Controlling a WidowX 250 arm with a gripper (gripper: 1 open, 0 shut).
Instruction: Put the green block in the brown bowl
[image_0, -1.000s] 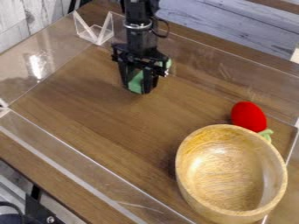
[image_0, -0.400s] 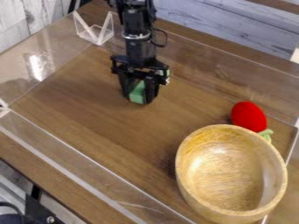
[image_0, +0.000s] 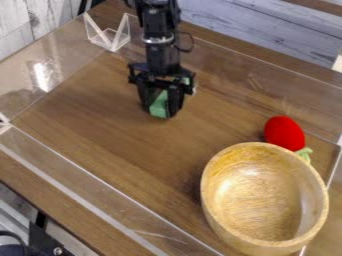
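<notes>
The green block (image_0: 160, 103) (small, matte, light green) sits pinched between the gripper (image_0: 160, 105) fingers, well apart from the brown bowl (image_0: 218, 171).

no readable text, labels, numbers, signs

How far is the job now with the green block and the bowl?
Done: the gripper has reached the green block, its fingers down on either side of it. In hand: taking hold; whether it is gripped I cannot tell. Left: lift it, carry it to the brown bowl, which holds nothing yet.
</notes>
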